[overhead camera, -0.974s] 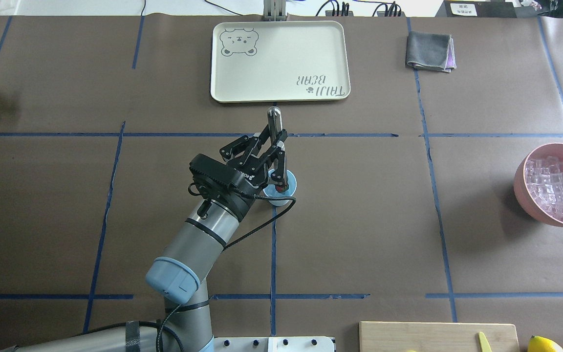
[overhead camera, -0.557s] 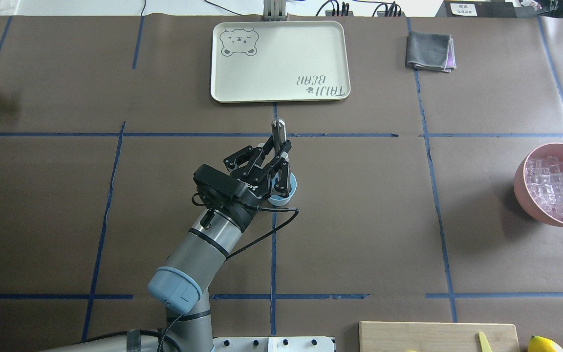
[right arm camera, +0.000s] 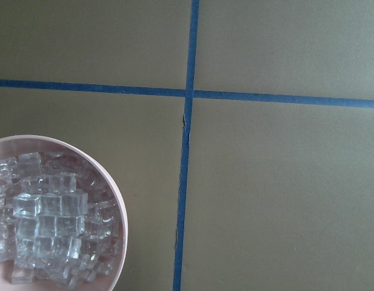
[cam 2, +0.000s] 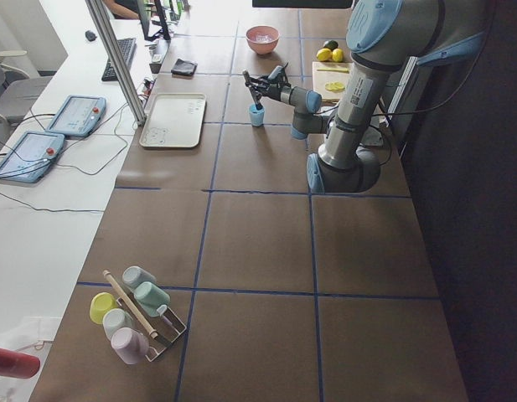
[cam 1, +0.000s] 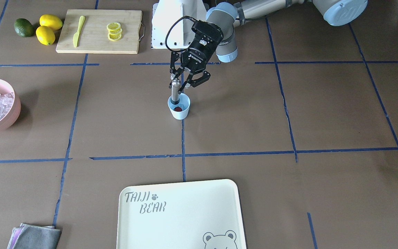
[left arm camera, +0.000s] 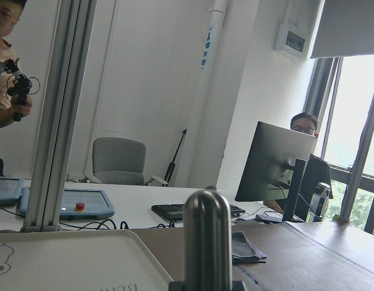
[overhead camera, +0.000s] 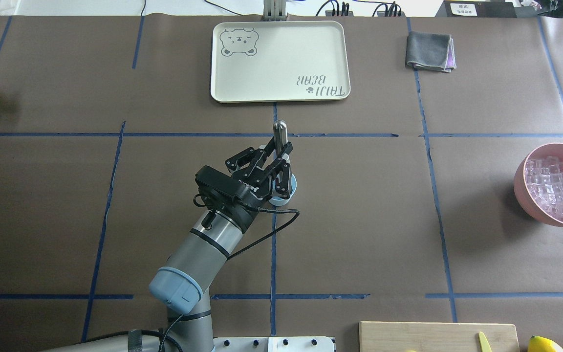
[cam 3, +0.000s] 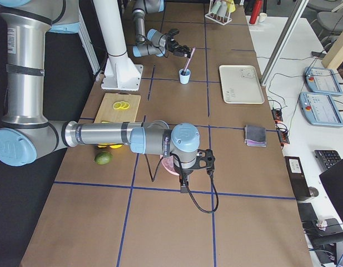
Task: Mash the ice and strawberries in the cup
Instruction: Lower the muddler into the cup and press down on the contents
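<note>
1. The right gripper (cam 3: 184, 181) shows only in the right side view, at lower centre, hanging beside the pink bowl (overhead camera: 520, 188). Its jaws are open.
2. In the overhead view the pink bowl is cut off by the right edge of the frame. It holds a heap of ice (right arm camera: 47, 230).
3. The cup (cam 1: 181, 112) stands at the centre of the table, on a blue tape line. In the overhead view the left gripper (overhead camera: 281, 150) covers most of its mouth. Whether any ice lies inside the cup cannot be made out.
4. The strawberry (cam 1: 178, 109) is a small red spot low inside the cup, seen only in the front-facing view.
5. Compared with the overhead view a second earlier, the left gripper and the metal muddler (overhead camera: 279, 129) sit lower in the frame, closer over the cup. The red berry visible then is now covered. The cup has not shifted.
6. The left gripper is clamped on the muddler's shaft below its rounded top. The muddler stands upright with its dark foot inside the cup. Contact between foot and berry cannot be confirmed.
</note>
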Robot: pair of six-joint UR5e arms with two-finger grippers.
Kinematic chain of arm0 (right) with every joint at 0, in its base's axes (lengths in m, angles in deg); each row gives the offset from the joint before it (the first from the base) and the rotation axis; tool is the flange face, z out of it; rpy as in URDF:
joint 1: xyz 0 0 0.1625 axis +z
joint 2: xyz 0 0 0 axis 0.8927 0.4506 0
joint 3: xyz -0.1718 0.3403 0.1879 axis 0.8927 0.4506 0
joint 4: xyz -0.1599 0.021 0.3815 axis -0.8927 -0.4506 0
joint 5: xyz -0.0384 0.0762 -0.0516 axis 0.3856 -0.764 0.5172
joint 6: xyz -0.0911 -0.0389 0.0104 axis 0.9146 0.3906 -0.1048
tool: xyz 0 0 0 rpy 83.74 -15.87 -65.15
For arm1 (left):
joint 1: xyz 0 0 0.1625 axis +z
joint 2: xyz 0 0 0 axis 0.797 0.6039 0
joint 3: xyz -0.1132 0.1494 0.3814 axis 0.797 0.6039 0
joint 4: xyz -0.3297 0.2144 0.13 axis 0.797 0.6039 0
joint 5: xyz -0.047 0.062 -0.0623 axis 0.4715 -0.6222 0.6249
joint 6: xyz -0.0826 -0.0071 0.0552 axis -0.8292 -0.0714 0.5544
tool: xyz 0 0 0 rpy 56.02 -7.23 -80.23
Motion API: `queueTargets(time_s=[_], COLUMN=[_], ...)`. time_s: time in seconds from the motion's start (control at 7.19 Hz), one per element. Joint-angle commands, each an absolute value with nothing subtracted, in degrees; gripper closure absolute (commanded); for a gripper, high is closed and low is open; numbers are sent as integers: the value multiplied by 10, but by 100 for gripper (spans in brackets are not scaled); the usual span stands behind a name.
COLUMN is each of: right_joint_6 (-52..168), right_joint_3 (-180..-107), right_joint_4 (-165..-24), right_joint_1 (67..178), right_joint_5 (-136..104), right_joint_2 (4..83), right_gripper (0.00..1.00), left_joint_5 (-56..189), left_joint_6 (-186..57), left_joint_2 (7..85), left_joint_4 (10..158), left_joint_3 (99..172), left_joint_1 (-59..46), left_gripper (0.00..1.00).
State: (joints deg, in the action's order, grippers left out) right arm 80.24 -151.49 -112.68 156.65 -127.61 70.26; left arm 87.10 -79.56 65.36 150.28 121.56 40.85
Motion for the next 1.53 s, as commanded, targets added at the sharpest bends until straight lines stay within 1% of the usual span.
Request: queueTargets(time_s=[0.0,0.42,0.83,1.11,1.39], right_joint_6=[802,802,802,802,803], right_joint_3=[-1515,-1514,-1514,-1514,-1514], right_joint_4=[-1127,-1127,-1127,-1127,-1127], right_joint_1=[1566,1566,1566,1566,1566], right_joint_5=[-1276,-1276,-1276,-1276,-1276], right_joint_2=[703,702,702,701,705], right_gripper=[1,1,1,1,1], left_joint_5=[869,867,868,873,873], left_joint_6=[-796,-796,-795,-791,-787], left_joint_2=[653,653,655,652,646], left_joint_4=[1515,1518,1517,1515,1509], left_joint_3=[1198,1183,1184,1204,1246], left_joint_1=[407,406,406,406,399], left_gripper=[100,100,100,100,100])
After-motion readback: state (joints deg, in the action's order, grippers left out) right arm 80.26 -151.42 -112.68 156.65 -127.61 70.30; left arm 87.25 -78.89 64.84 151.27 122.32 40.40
